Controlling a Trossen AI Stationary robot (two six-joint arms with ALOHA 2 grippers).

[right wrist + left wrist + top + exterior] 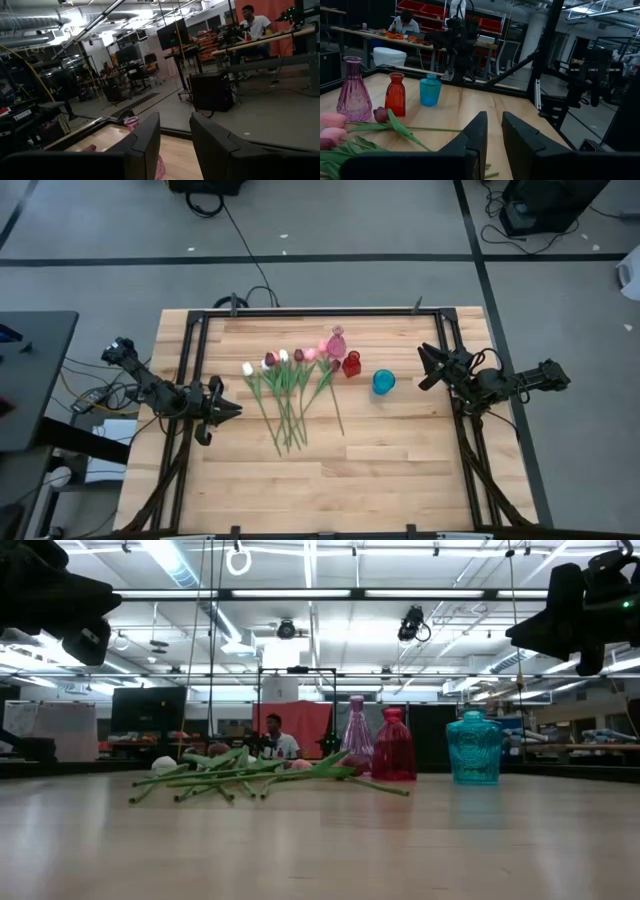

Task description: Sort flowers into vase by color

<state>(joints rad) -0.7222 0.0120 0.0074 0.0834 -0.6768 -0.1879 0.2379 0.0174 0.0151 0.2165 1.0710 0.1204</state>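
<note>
Left gripper and right gripper hover apart, flanking flowers.

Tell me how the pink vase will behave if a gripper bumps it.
The pink vase looks tall with a narrow neck over a wider base, so a high knock would probably tip it. It appears to be glass, likely fragile and slippery. The red vase stands close beside it.

Wooden table: flowers, perhaps nine; three vases.

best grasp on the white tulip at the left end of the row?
Grip the white tulip mid-stem, just below the head, coming straight down with the left tool. It lies flat on the table, outermost on that side, so its upper stem is clear of the overlapping stems lower down.
</note>
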